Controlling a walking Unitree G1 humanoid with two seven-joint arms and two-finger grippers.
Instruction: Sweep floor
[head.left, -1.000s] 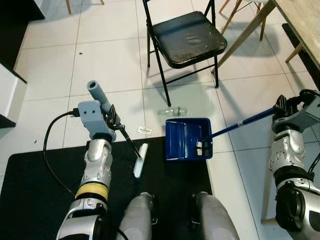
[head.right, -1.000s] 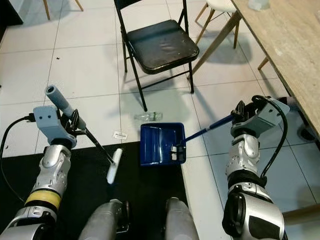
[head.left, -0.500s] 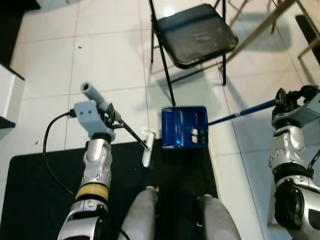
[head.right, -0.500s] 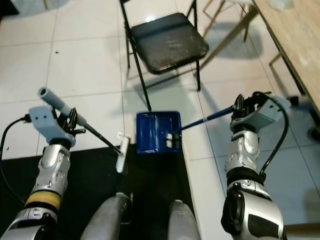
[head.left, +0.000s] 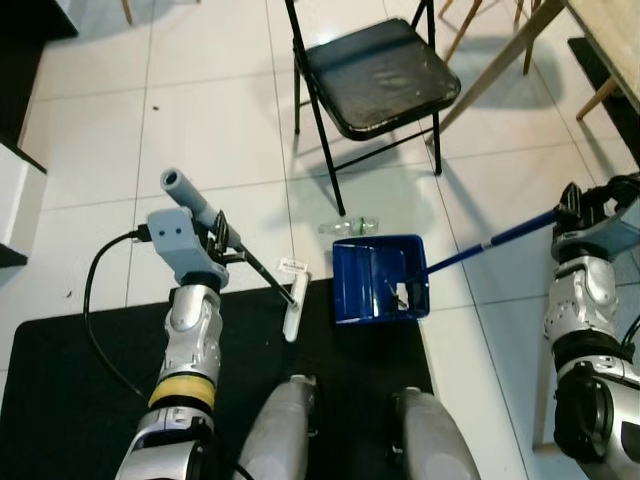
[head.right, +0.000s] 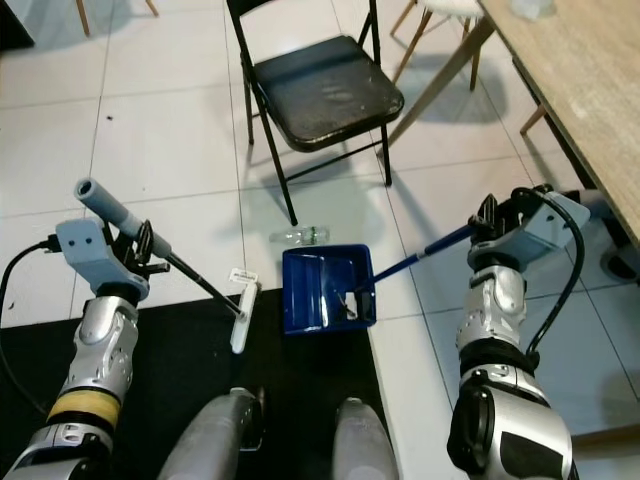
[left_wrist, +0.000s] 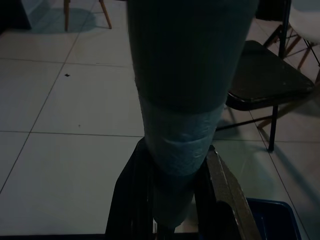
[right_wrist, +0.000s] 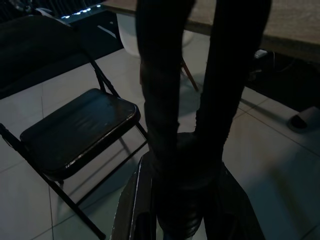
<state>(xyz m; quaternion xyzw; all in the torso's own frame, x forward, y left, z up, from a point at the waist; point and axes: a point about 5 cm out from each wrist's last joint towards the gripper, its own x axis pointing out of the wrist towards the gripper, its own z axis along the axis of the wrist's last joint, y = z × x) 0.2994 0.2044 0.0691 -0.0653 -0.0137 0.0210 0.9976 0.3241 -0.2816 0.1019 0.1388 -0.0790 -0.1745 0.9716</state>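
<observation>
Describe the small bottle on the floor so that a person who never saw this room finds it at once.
Start at the black folding chair on the white tiles. Just in front of its legs, a clear plastic bottle lies on its side, beside the far edge of the blue dustpan. Unlike the flat white paper scrap nearby, it is transparent and rounded.

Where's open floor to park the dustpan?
Bare white tiles lie left of the folding chair, beyond the broom head, and right of the dustpan under its handle. It is crowded ahead of the pan: a plastic bottle, a paper scrap, the chair legs.
</observation>
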